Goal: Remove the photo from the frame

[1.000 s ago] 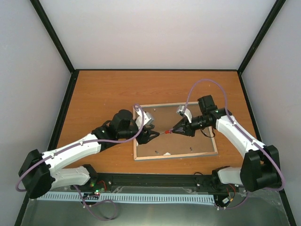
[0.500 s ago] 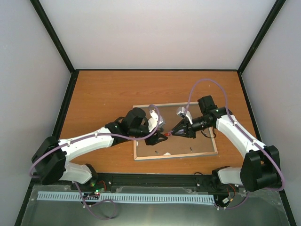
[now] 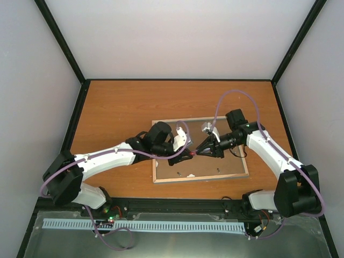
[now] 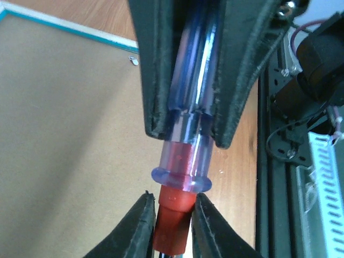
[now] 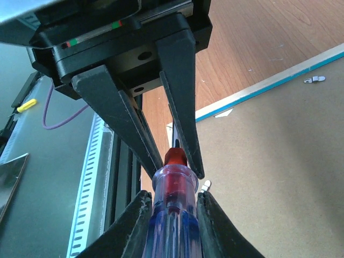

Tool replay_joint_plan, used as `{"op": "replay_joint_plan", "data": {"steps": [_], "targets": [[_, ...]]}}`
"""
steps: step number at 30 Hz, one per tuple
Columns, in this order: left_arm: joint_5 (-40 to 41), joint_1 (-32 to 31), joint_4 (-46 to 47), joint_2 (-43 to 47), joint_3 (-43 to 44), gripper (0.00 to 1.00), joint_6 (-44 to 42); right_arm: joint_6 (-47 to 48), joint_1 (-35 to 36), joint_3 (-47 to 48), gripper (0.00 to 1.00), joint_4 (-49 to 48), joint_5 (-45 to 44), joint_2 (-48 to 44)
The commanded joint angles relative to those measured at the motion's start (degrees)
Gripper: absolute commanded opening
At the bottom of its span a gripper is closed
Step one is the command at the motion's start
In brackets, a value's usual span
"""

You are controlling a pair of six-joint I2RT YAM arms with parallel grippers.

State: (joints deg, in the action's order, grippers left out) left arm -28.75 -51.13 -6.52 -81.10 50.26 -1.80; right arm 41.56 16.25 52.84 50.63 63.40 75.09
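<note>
Handover, seemingly, of a clear-blue plastic screwdriver (image 4: 183, 161) with red collar above the face-down, pale-wood-rimmed frame (image 3: 201, 178) on the desk (image 3: 118, 107). The right gripper (image 5: 172, 196) jaws clamp the handle; the left gripper (image 4: 173, 199) jaws pinch the collar. The photo is hidden, presumably inside the frame under the brown backing board (image 3: 215, 161).

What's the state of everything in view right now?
frame, face down, backing board in place.
backing board, seated in the frame.
photo, not visible.
screwdriver, held between both grippers.
left gripper, shut on screwdriver's red collar.
right gripper, shut on its clear handle.
</note>
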Motion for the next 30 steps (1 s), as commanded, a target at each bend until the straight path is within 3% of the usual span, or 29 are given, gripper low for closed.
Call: {"op": "replay_joint_plan", "data": {"steps": [1,5,10,14,23,26,30], "targets": [[-0.5,-0.5,1.2,0.8,1.8,0.15,-1.3,0.9,-0.1,1.8,0.18,0.3,0.9,0.9],[1.9,-0.5,2.9,2.5,0.1,0.09,1.0,0.7,-0.2,3.0,0.41,1.1,1.1,0.9],[4.6,-0.5,3.3,6.3,-4.5,0.08,5.2,-3.2,-0.2,2.7,0.56,-2.8,-3.5,-1.6],[13.7,-0.5,1.9,11.1,-9.8,0.05,13.9,-4.1,-0.3,2.9,0.66,-3.3,-3.9,-3.2],[34.9,2.3,-12.9,24.9,-19.4,0.01,45.4,-5.5,-0.3,2.5,0.69,-4.9,-6.6,-3.3],[35.2,9.5,-18.4,27.9,-22.4,0.02,54.0,-5.3,-0.3,2.6,0.7,-4.8,-6.5,-2.9],[39.3,15.2,-23.5,29.6,-24.5,0.01,58.5,-5.0,-0.3,2.5,0.7,-4.6,-6.5,-3.0]]}}
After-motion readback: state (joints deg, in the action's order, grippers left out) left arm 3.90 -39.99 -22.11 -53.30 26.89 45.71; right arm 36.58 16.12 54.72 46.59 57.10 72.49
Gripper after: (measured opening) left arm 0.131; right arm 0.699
